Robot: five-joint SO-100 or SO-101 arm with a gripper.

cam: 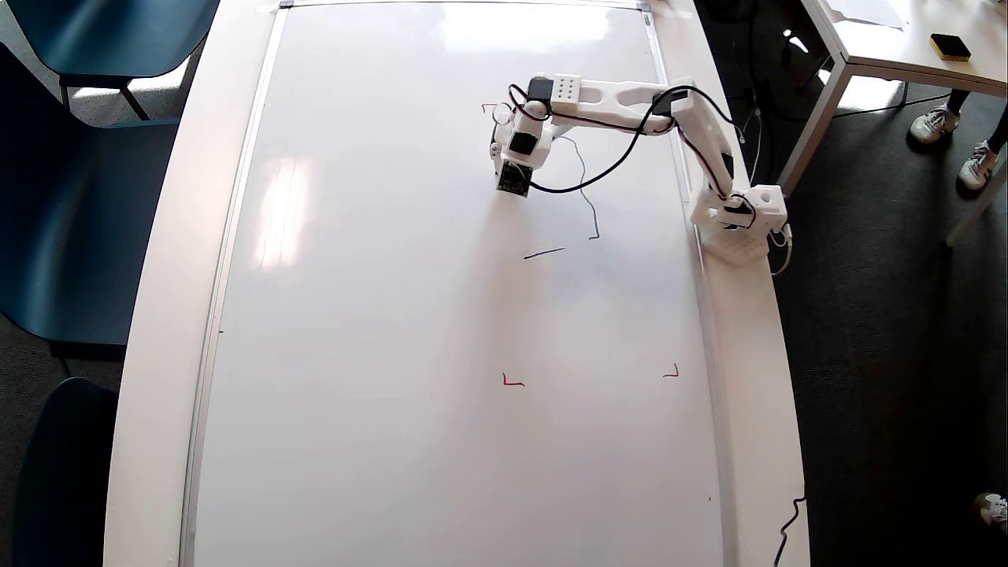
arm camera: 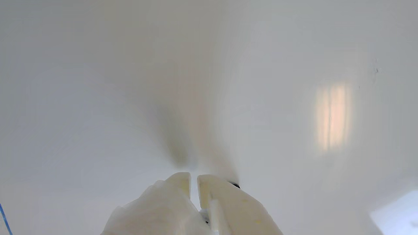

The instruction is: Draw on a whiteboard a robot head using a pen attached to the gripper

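Glossy, smooth white rectangular whiteboard [cam: 378,315] with thin brushed-metal silver frame, mirroring pale window glare at left in the overhead view and a soft warm patch at right in the wrist view [arm camera: 329,117]. Matt white table top [cam: 157,315] showing along both long sides. Matt white moulded plastic arm [cam: 630,98], with black rubbery cables [cam: 622,157] and shiny black motor housings. Pointed gripper [arm camera: 194,181] of slightly translucent, creamy white plastic, smooth with faint layered texture. Thin dark-blue ink lines [cam: 587,197] lying flat, dull against the sheen. Smooth teal plastic chair seats [cam: 71,220] at far left; dark, rough carpet [cam: 882,354] at right.
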